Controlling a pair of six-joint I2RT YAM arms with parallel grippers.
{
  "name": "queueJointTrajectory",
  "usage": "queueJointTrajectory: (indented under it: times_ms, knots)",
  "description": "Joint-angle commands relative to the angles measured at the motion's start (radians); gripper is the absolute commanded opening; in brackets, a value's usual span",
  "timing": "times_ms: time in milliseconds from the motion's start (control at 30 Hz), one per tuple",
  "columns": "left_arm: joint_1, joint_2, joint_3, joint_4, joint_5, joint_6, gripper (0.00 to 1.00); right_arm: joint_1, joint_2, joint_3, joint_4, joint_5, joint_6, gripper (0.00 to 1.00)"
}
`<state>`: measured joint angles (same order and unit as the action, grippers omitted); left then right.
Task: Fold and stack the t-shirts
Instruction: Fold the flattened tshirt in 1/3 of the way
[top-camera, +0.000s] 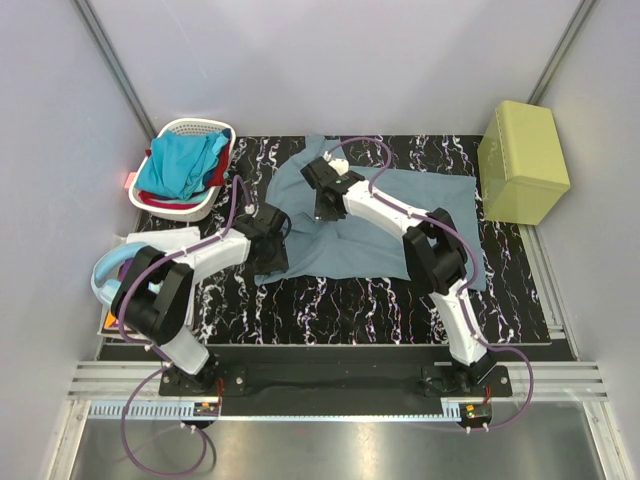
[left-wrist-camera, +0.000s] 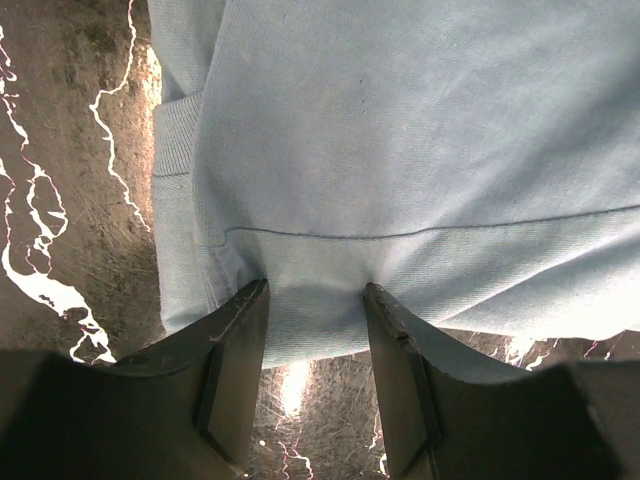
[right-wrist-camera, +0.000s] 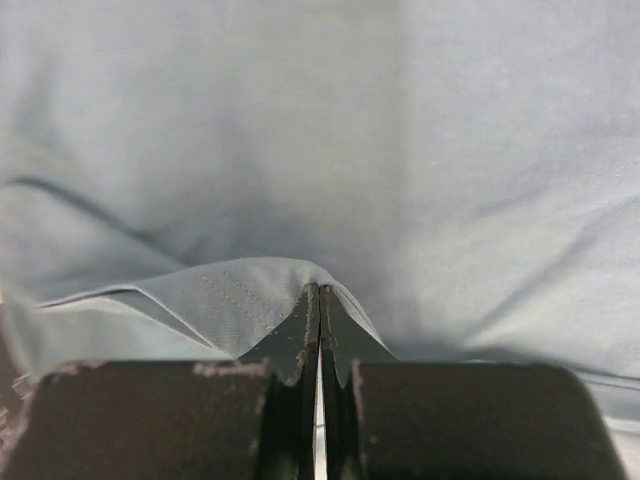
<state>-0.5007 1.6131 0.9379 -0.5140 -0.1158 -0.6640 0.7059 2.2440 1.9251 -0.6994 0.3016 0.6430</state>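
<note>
The grey-blue t-shirt (top-camera: 350, 250) lies spread and rumpled on the black marbled mat (top-camera: 330, 305). My left gripper (top-camera: 272, 240) is at the shirt's left edge. In the left wrist view the gripper (left-wrist-camera: 315, 300) is open, its fingers (left-wrist-camera: 240, 345) straddling the shirt's hem (left-wrist-camera: 320, 320). My right gripper (top-camera: 325, 195) is over the shirt's far left part. In the right wrist view the gripper (right-wrist-camera: 318, 292) is shut on a lifted fold of stitched hem (right-wrist-camera: 230, 295). The turquoise t-shirt (top-camera: 180, 165) and the red t-shirt (top-camera: 216, 172) lie bunched in the basket.
The white laundry basket (top-camera: 195, 125) stands at the back left, on the mat's corner. A yellow-green box (top-camera: 522, 160) stands at the back right. A pale blue and white object (top-camera: 110, 275) lies beside the left arm. Grey walls close in the sides and back.
</note>
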Motion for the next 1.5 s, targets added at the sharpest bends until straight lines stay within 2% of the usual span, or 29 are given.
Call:
queueJointTrajectory:
  times_ms: [0,467,567,633,700,733,833,900,933,1000,1100,1167,1300,1467]
  knots:
    - [-0.007,-0.019,-0.005,0.015,0.018,-0.011,0.48,-0.016,0.031,0.012,-0.028,0.037,-0.003,0.00]
    - [-0.015,-0.022,-0.014,0.015,0.016,-0.011,0.47,-0.108,0.048,-0.035,-0.054,0.100,0.047,0.00]
    - [-0.016,-0.019,-0.011,0.014,0.015,-0.011,0.47,-0.108,0.040,-0.044,-0.051,0.105,0.041,0.04]
    - [-0.016,-0.018,-0.010,0.014,0.018,-0.011,0.47,-0.108,0.034,-0.057,-0.051,0.103,0.043,0.19]
    - [-0.018,-0.021,-0.008,0.014,0.018,-0.009,0.47,-0.103,-0.015,-0.092,-0.006,0.109,0.035,0.29]
    - [-0.019,-0.024,-0.008,0.014,0.015,-0.009,0.47,-0.100,-0.049,-0.160,0.067,0.113,0.030,0.43]
    - [-0.024,-0.050,-0.011,0.014,0.002,-0.006,0.48,-0.080,-0.194,-0.242,0.133,0.138,-0.012,0.60]
    - [-0.029,-0.085,-0.008,0.014,-0.013,0.001,0.51,-0.066,-0.294,-0.282,0.127,0.162,-0.029,0.64]
    - [-0.039,-0.100,-0.001,0.014,-0.022,0.006,0.58,-0.069,-0.323,-0.294,0.097,0.180,-0.034,0.66]
    - [-0.055,-0.136,0.015,0.015,-0.053,0.024,0.65,-0.068,-0.406,-0.348,0.055,0.220,-0.026,0.67]
    - [-0.075,-0.141,0.088,0.034,-0.084,0.076,0.80,-0.100,-0.492,-0.438,0.037,0.255,-0.022,0.68]
    - [-0.070,-0.084,0.149,0.032,-0.084,0.122,0.84,-0.156,-0.494,-0.449,0.020,0.173,-0.010,0.68]
    - [-0.042,0.081,0.443,-0.058,-0.074,0.190,0.84,-0.287,-0.468,-0.388,-0.044,0.120,-0.012,0.67]
    - [0.008,0.238,0.673,-0.110,-0.003,0.227,0.84,-0.427,-0.442,-0.313,-0.077,0.058,-0.019,0.67]
